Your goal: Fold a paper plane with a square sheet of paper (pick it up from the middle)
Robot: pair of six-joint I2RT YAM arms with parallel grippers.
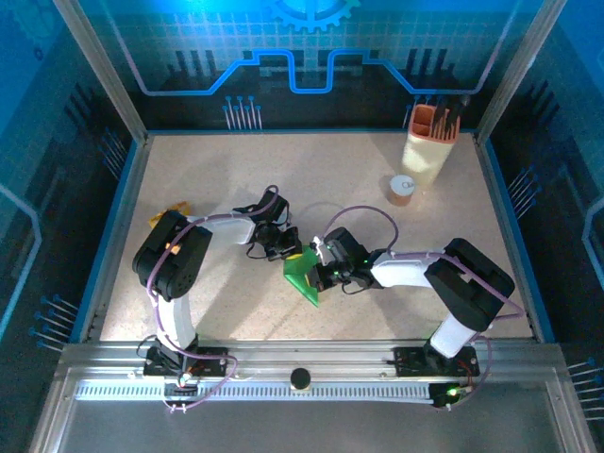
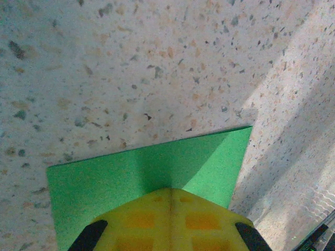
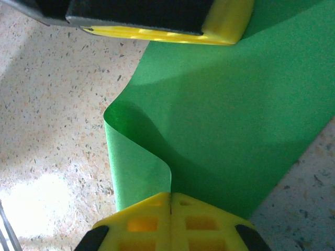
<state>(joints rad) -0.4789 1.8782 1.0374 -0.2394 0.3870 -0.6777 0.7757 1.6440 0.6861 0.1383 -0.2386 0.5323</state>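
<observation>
The right gripper (image 3: 170, 209) is clamped fully closed on one edge of the green sheet of paper (image 3: 235, 115), which is buckled into a little curl right by the fingers. The left gripper (image 2: 170, 212) is pinched tight on the other side too. So the sheet is held low between both, around the middle of the speckled table (image 1: 283, 179).

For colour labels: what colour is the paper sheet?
The square sheet of paper is plain bright green; the right wrist view shows it best.
</observation>
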